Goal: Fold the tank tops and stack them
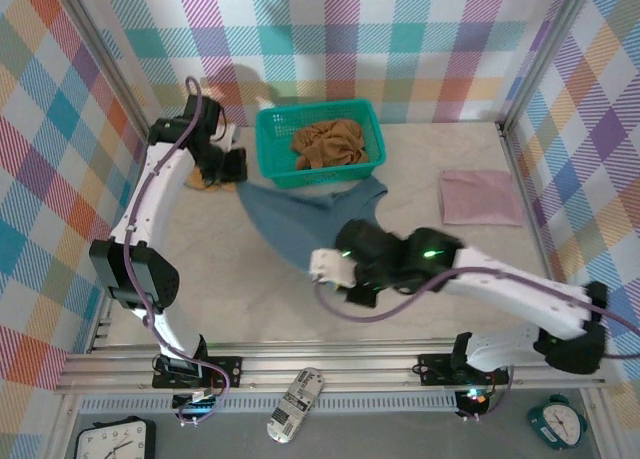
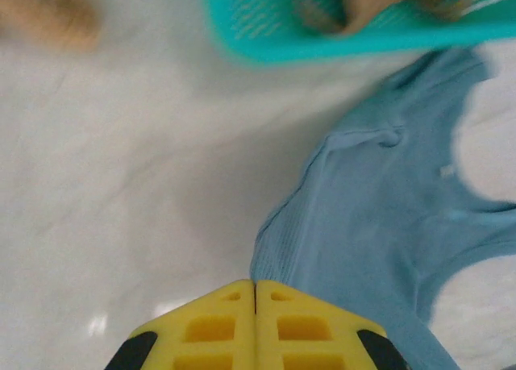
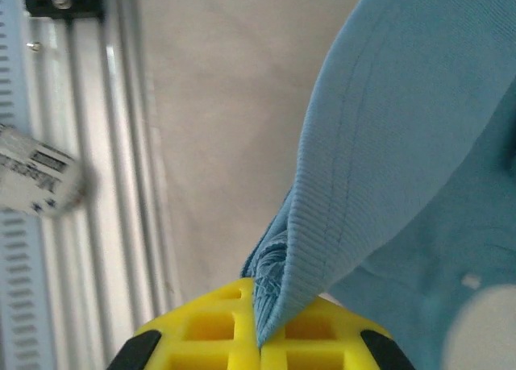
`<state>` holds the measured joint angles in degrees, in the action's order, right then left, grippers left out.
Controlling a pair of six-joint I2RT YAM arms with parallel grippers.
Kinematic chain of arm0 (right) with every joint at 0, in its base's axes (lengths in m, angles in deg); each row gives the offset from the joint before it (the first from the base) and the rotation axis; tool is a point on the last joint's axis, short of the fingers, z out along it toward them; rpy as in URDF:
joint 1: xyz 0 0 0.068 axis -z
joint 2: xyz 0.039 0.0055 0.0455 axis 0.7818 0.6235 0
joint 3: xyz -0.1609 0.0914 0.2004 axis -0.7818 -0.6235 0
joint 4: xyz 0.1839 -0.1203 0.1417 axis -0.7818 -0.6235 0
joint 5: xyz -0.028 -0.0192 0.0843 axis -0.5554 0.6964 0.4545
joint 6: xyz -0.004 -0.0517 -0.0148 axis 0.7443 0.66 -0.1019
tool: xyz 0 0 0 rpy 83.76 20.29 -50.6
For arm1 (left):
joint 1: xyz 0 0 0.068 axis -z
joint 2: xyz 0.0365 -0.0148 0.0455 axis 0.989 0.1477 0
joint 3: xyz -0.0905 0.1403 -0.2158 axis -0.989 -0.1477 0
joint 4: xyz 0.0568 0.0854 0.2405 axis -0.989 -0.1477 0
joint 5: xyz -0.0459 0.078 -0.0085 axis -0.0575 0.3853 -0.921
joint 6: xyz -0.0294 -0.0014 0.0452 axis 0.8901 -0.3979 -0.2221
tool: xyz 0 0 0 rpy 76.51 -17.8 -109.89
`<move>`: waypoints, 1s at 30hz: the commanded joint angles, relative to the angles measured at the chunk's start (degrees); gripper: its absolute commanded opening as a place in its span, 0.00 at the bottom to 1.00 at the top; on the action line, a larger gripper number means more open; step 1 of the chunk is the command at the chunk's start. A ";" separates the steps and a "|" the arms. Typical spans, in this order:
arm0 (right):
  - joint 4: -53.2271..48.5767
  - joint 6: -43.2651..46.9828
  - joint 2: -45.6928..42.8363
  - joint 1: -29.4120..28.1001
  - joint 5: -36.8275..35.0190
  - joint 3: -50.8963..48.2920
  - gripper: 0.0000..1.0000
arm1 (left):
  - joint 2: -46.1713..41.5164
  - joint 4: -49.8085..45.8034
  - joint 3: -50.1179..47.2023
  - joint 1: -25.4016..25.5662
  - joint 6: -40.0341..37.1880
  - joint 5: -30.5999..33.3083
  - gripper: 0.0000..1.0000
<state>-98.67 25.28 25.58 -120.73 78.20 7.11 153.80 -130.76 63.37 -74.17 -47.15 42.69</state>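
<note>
Slate blue tank top [image 1: 300, 219] is stretched between both hands above the counter [image 1: 240, 289] just in front of the teal basket [image 1: 268, 149]. Its far edge is touching or overlapping the basket's front wall, and its near end is held by the right hand [image 1: 325, 267].

Ochre brown tank top [image 1: 328, 144] is sitting crumpled inside the basket. Dusty pink tank top [image 1: 480, 197] is lying folded flat at the right side of the counter, well apart from the others.

Handling, my read: thin, light, stretchy knit that is going limp and draping, so nothing fragile. It is likely bunching or sliding if dragged by one point. The best holds are looking like the ribbed hem corners or the strap ends, two points at once, so the panel is staying flat for the fold.

Right hand [image 3: 258, 326] is closed and pinching a ribbed edge of the blue top, with cloth bunching between the yellow fingertips [image 3: 218, 313] and hanging up and away to the right. The arm is reaching in high from the right across the middle of the counter, wrist pointing left.

Left hand [image 2: 255, 293] is closed, fingers meeting flush. A corner of the blue top is running straight into the tips, so it is seemingly pinching that corner, though the cloth between the pads is hidden. The left hand [image 1: 232, 169] is sitting just left of the basket, with the arm stretching far forward along the left wall and the wrist angling down.
</note>
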 commanded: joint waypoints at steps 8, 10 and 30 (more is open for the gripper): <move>28.73 -6.59 30.98 -5.79 24.03 10.19 0.05 | 6.02 1.93 -11.59 -11.00 -2.03 18.83 0.00; 28.69 -5.73 35.72 -6.03 28.05 13.36 0.05 | 8.62 -1.04 -9.20 -11.28 -2.28 20.95 0.02; 36.14 -9.61 49.32 -5.24 35.71 19.16 0.16 | 19.85 0.08 -3.97 -12.43 -3.09 30.60 0.06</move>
<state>-59.81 14.27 70.94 -126.02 115.14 23.79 173.01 -130.37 58.76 -85.74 -49.45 71.67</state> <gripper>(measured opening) 0.147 0.060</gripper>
